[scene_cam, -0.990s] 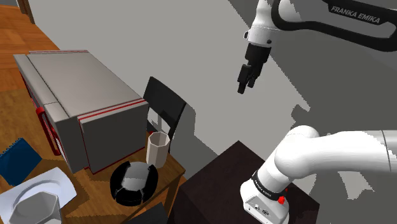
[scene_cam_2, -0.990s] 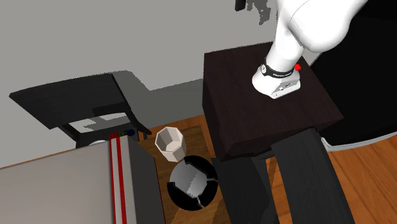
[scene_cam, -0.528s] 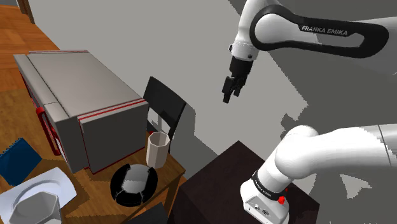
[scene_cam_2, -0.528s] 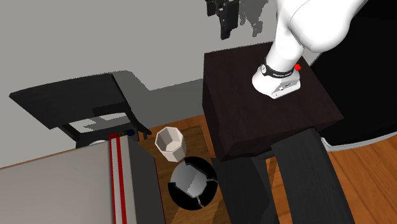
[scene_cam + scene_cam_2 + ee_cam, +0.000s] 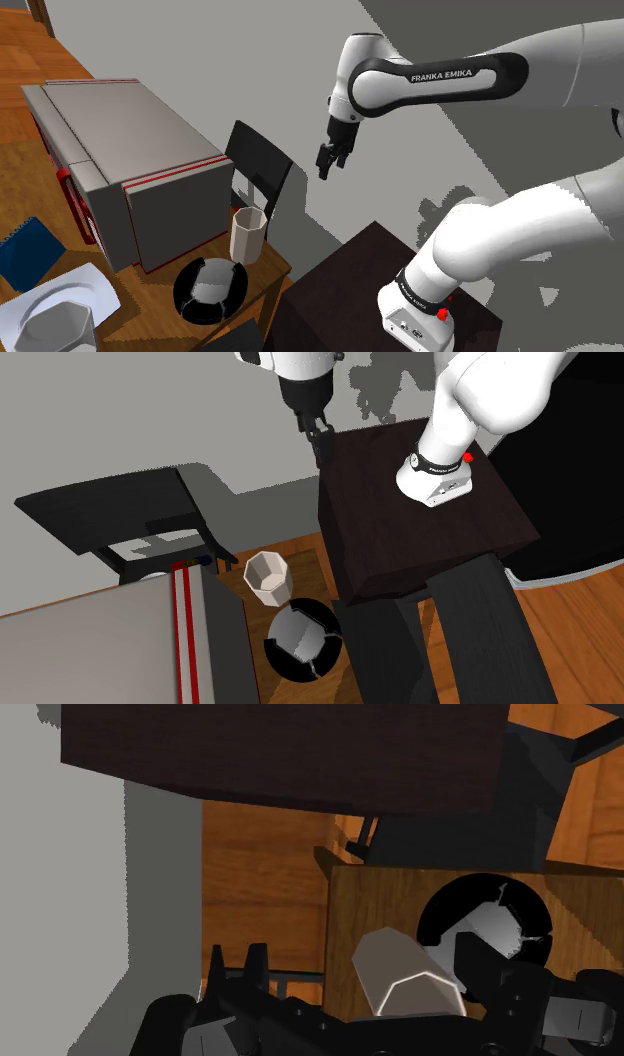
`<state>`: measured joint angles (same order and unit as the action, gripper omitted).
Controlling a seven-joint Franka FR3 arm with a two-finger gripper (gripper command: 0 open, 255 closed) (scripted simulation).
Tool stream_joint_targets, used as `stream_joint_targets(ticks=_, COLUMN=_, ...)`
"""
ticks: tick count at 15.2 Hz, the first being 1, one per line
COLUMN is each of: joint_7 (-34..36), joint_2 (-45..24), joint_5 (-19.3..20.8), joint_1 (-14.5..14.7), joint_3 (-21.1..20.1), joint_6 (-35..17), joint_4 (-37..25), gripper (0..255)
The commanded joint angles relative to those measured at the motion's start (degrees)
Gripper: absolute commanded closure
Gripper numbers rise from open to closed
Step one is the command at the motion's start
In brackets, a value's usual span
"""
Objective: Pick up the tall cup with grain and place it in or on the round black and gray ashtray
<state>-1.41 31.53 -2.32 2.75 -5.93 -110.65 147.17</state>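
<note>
The tall pale faceted cup (image 5: 247,233) stands upright on the wooden table (image 5: 140,285), close beside the round black and grey ashtray (image 5: 210,288). From the second exterior view, the cup (image 5: 267,577) sits just behind the ashtray (image 5: 302,643). My gripper (image 5: 325,165) hangs open and empty high in the air, well above the cup and off to the shoulder view's right of it; the gripper (image 5: 320,440) points downward. Looking along the hand, the cup (image 5: 405,982) and ashtray (image 5: 485,919) lie far below, with my fingers (image 5: 232,1004) standing apart.
A big grey box with red trim (image 5: 120,170) stands on the table next to the cup. A black chair (image 5: 258,165) is behind the table. The dark stand (image 5: 330,300) borders the table. A white plate (image 5: 55,310) and a blue item (image 5: 30,250) lie at the near left.
The arm has swung to the shoulder view's left and a little lower, bringing the gripper nearer above the table. The gripper stays open; cup and ashtray are unmoved.
</note>
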Motion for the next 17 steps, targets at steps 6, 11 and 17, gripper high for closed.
stream_joint_targets(ticks=6, joint_7=1.50, joint_2=-14.21, joint_5=0.06, joint_1=0.49, joint_3=-2.18, joint_6=-15.20, joint_4=-0.16, gripper=0)
stream_joint_targets(ticks=11, joint_7=3.38, joint_2=-25.87, joint_5=1.56, joint_1=0.65, joint_3=-3.61, joint_6=-24.57, joint_4=-3.11, gripper=0)
stream_joint_targets(ticks=17, joint_7=6.73, joint_2=-40.29, joint_5=5.42, joint_1=1.43, joint_3=-4.19, joint_6=-33.35, joint_4=-9.38, gripper=0)
